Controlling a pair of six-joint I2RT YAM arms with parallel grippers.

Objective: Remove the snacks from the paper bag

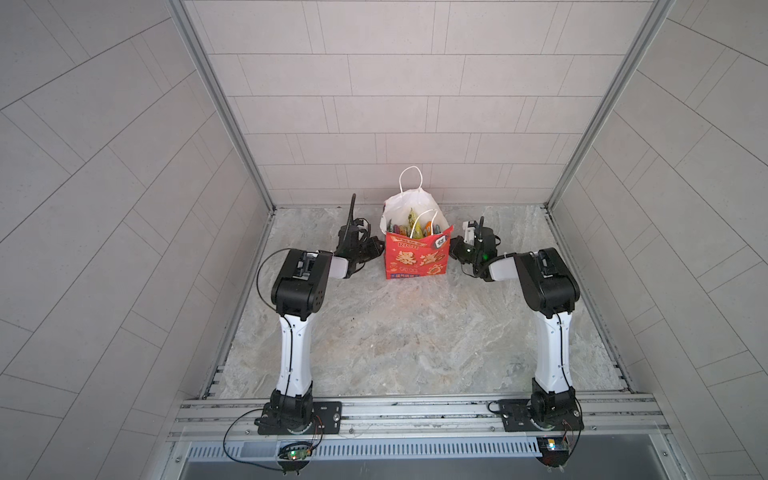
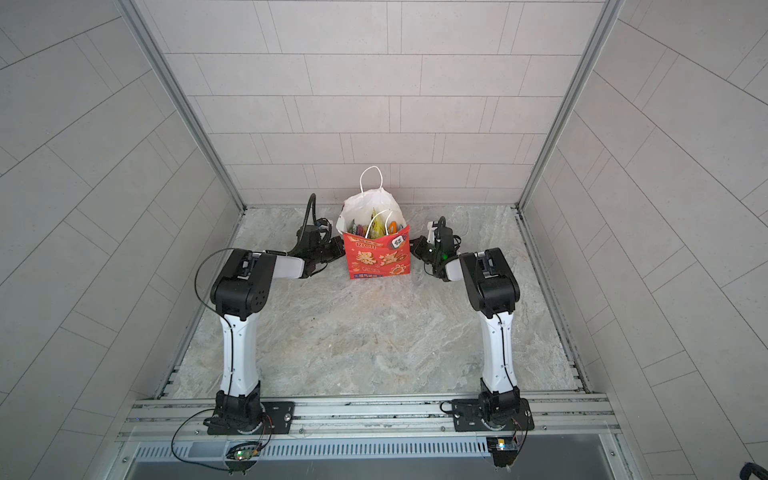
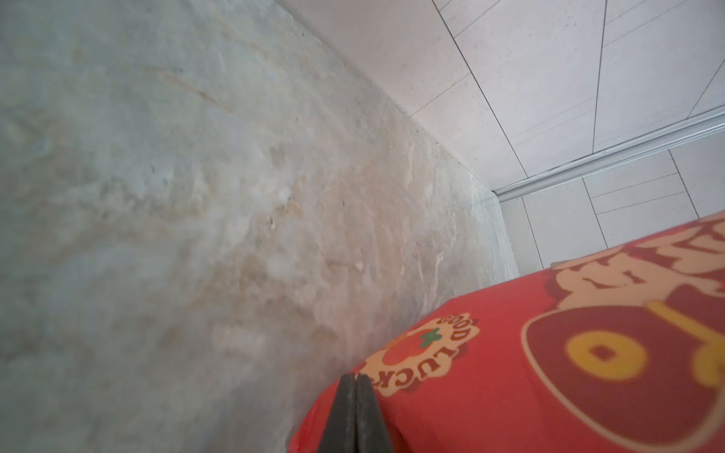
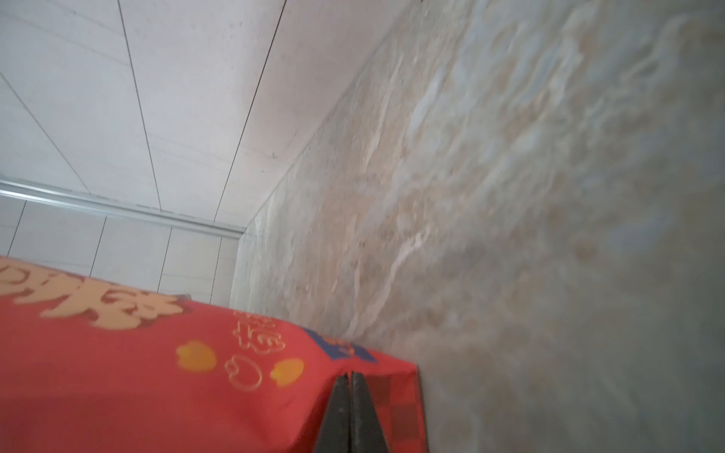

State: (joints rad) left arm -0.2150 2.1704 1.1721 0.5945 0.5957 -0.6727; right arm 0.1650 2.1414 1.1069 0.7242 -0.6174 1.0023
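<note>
Paper bag (image 1: pixel 417 257), red with gold characters and the word "RICH", standing upright near the back of the marbled tabletop (image 1: pixel 415 340), close to the tiled back wall (image 1: pixel 415 124); the same bag appears in both top views (image 2: pixel 376 257). Its mouth is open and shows a white interior. One of the white cord handles (image 1: pixel 410 178) rises over the far rim and the other bends across the opening. A small black-and-white tag (image 1: pixel 441 239) hangs at the near rim. Snacks (image 1: pixel 411 226) are all inside the bag, packed on edge, with yellow, green, orange and purple tops visible below the rim (image 2: pixel 372 226); none lies on the tabletop. Left gripper (image 1: pixel 377 246) is level with the bag's left side wall and right gripper (image 1: pixel 455 246) is level with its right side wall, so the bag stands between the two. In the left wrist view the left gripper (image 3: pixel 356 378) has its two dark fingers pressed together with nothing between them, the red bag (image 3: pixel 549 372) with a "GOOD LUCK" badge just beyond the tips. In the right wrist view the right gripper (image 4: pixel 350 375) is likewise clenched and empty, its tips against the red bag (image 4: pixel 157 372) near the lower corner. Whether either tip actually touches the paper cannot be told.
</note>
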